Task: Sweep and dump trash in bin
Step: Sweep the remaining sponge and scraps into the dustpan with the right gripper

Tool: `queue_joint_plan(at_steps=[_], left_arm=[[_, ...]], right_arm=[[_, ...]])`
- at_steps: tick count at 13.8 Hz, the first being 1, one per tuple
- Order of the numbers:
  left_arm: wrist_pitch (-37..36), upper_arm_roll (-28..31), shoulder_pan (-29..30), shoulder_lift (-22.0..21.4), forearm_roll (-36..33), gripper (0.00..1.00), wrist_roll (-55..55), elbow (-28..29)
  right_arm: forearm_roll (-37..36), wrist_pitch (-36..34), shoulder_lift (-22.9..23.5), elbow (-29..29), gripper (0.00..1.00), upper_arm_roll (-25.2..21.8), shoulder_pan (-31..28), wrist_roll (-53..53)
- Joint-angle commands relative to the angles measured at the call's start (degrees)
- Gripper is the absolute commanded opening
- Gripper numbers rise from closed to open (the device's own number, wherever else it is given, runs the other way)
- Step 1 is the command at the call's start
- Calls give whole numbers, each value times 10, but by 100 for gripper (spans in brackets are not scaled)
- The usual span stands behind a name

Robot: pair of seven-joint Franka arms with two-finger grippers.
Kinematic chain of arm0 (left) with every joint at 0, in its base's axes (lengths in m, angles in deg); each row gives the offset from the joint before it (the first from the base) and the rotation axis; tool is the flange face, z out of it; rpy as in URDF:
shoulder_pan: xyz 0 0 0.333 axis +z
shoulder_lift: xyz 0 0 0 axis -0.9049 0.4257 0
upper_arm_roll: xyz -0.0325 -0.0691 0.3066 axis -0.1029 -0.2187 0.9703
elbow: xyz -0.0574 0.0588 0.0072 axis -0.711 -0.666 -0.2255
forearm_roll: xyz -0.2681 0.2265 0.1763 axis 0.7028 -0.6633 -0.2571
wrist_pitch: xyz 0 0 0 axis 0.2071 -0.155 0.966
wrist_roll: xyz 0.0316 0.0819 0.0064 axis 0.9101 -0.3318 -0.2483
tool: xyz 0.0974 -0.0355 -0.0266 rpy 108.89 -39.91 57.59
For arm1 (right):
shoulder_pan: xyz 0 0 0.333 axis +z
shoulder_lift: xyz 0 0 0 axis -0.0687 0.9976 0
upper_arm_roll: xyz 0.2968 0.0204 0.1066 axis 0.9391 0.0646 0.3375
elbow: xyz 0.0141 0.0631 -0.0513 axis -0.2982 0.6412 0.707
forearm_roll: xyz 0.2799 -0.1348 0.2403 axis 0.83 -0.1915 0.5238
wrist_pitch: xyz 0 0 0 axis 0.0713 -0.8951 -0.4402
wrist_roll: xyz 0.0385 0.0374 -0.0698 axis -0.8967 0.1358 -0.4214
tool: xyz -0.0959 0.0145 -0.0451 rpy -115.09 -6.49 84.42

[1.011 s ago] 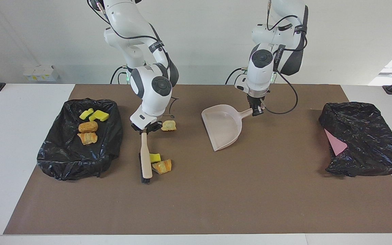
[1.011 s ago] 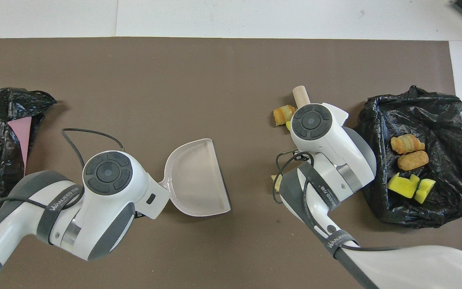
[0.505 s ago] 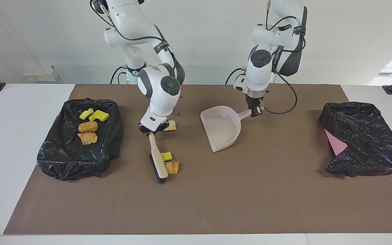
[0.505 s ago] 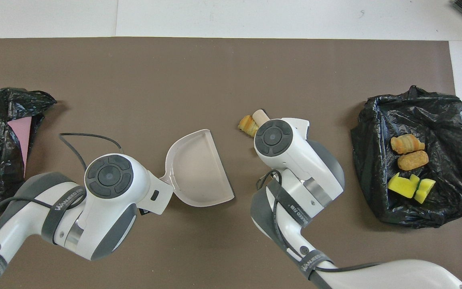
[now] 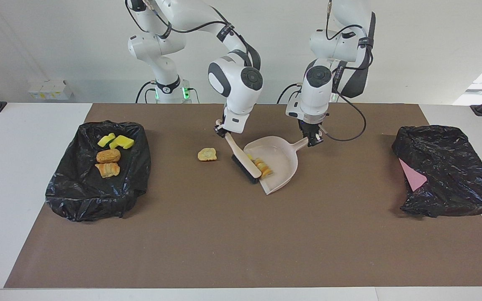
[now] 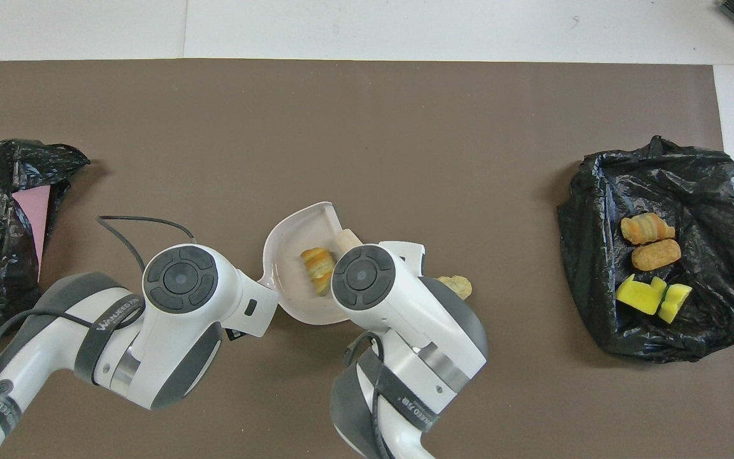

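An orange-striped scrap [image 5: 262,166] lies in the dustpan [image 5: 280,155], against the brush [image 5: 244,161]; another scrap [image 5: 207,154] sits on the surface beside it. The right pincer [image 5: 223,130] pinches the brush handle, the left pincer [image 5: 314,139] the dustpan handle. Four scraps rest on the black bag [image 5: 98,196].

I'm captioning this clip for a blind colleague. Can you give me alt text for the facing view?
The right pincer holds a brush at the mouth of a beige dustpan, which the left pincer holds by its handle, with bread-like scraps inside the pan. One tan scrap lies loose on the brown mat; four more sit on the black bag at the right arm's end.
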Motion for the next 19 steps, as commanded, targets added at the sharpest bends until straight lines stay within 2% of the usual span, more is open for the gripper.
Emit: queue_joint_plan(at_steps=[1,4,6,9,11,14,16,19], left_arm=[[57,5,-9,24,-10,0,-14,6],[57,6,-7,25,-10,0,-3,2],[59,6,-2,28,-9,0,53,-2],[53,7,-2,32,-10,0,94,-12],[47,8,-2,33,-11,0,129,-12],[41,7,-12,30,-31,0,125,-11],[32,6,-26,27,-31,0,119,-11],[33,5,-28,24,-31,0,108,-6]], right_arm=[[18,-66,-60,-2,0,2,22,38],[30,-125,-106,-1,0,-4,-13,40],[30,-167,-113,2,0,-5,-42,71],[29,-175,-123,33,0,-5,-92,154],[30,-140,-138,78,0,-5,-139,204],[55,-39,-198,188,0,-5,-161,241],[85,-24,-203,207,0,-4,-186,228],[152,8,-186,215,0,-3,-163,214]])
